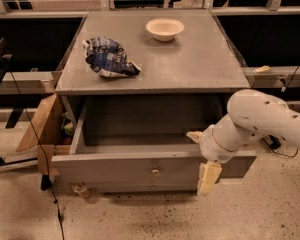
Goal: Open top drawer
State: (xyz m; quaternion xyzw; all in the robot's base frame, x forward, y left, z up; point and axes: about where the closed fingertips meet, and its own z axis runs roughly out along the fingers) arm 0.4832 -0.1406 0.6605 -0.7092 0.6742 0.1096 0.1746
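The top drawer [115, 168] of the grey cabinet is pulled well out, and its deep box looks empty. Its tall plain front has a small round metal knob [155, 171] at the centre. My gripper [202, 156] is at the right end of the drawer front, on the white arm [262, 119] that comes in from the right. It is open: one cream finger [194, 135] is over the inside of the drawer, and the other [208, 178] hangs down in front of the drawer front. It holds nothing.
On the cabinet top [200, 64] lie a crumpled blue chip bag [109, 58] and a white bowl [164, 28]. A cardboard box [44, 129] stands against the cabinet's left side. A shallower drawer [151, 187] shows below. Cables run along the floor at left.
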